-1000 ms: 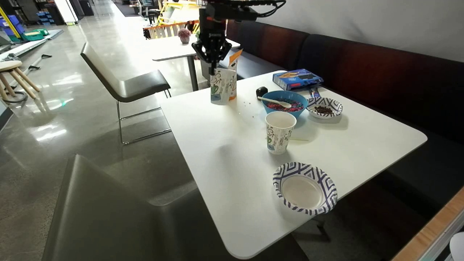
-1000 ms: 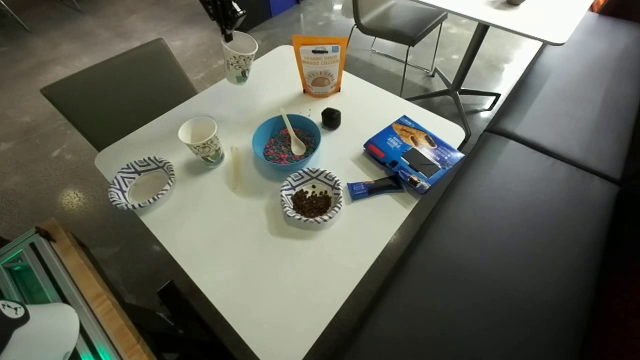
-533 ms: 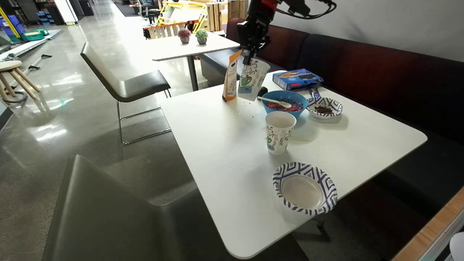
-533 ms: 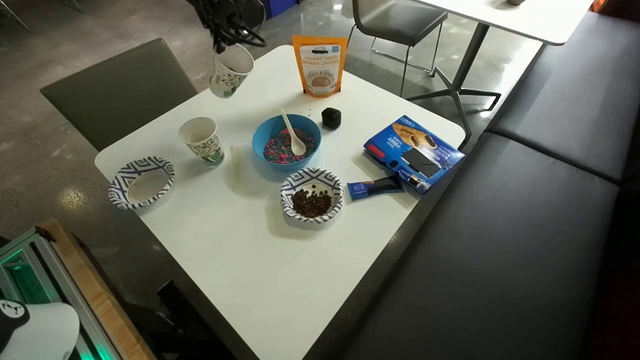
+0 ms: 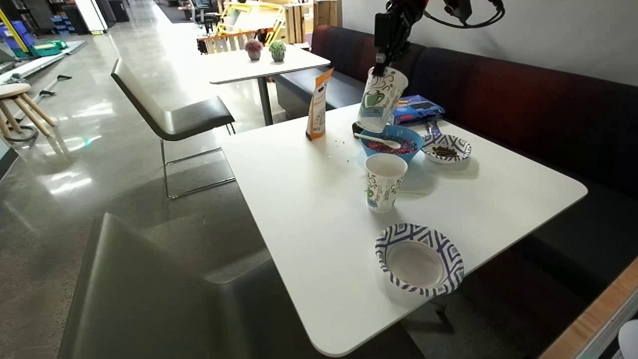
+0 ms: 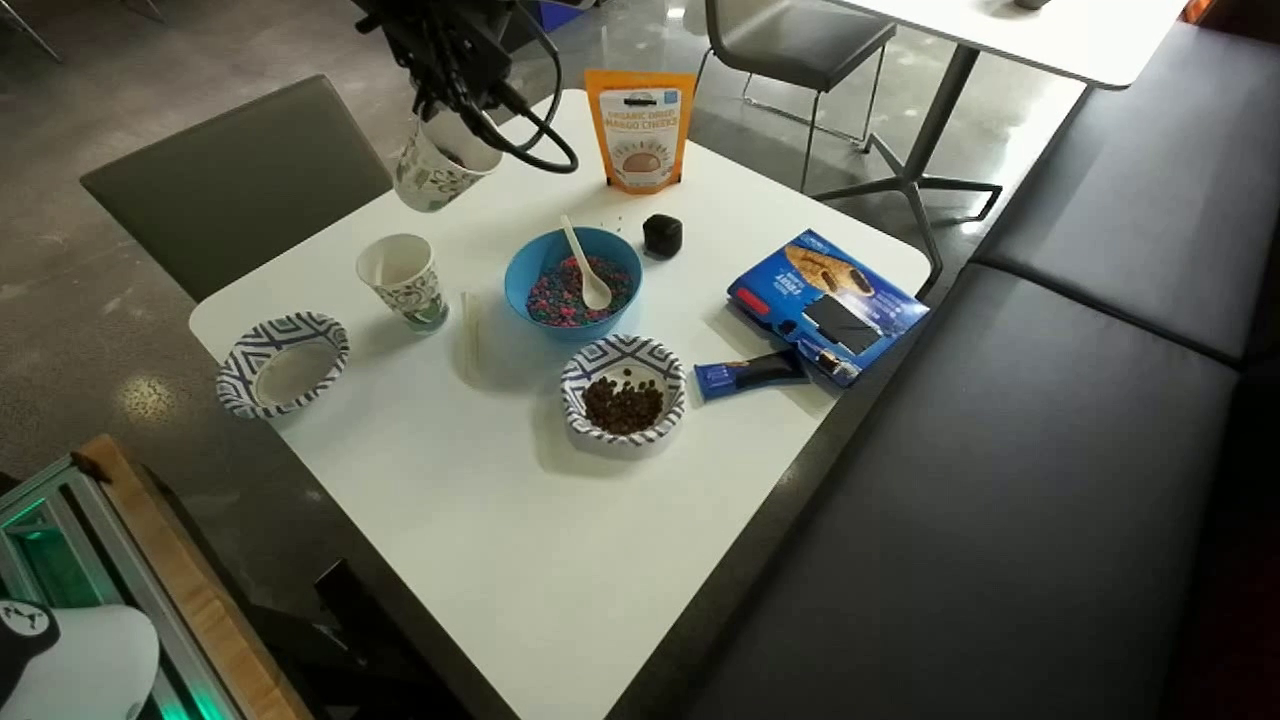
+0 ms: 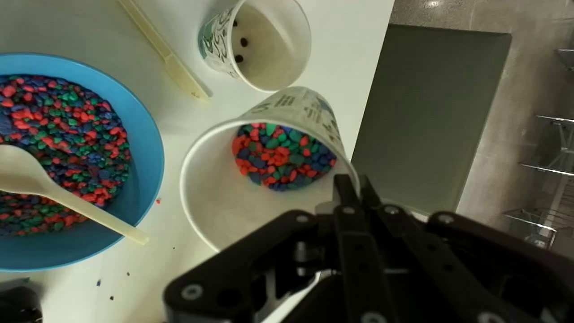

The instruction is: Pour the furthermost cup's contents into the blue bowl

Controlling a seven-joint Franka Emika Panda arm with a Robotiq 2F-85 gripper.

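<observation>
The furthermost cup, white paper with green print, hangs above the table and tilts in both exterior views (image 5: 383, 97) (image 6: 430, 180). In the wrist view its open mouth (image 7: 215, 188) shows red, green and blue pebbles at the bottom. My gripper (image 7: 356, 186) is shut on its rim, one finger inside and one outside; it also shows in an exterior view (image 5: 380, 69). The blue bowl (image 6: 588, 334) stands on the table with similar pebbles and a pale spoon (image 6: 596, 292) in it. In the wrist view the bowl (image 7: 145, 152) is left of the held cup, apart from it.
A second paper cup (image 6: 405, 290) stands near a pale knife (image 6: 471, 335). Patterned paper bowls (image 6: 240, 375) (image 6: 672, 385), one holding brown bits, a blue box (image 6: 830, 305), a wrapped bar (image 6: 735, 378), a black object (image 6: 662, 237) and an orange pouch (image 6: 640, 130) are on the table.
My gripper has carried the cup past the orange pouch toward the blue bowl's side of the table. The cup has gone from nearly upright to tilted. Other things have not moved.
</observation>
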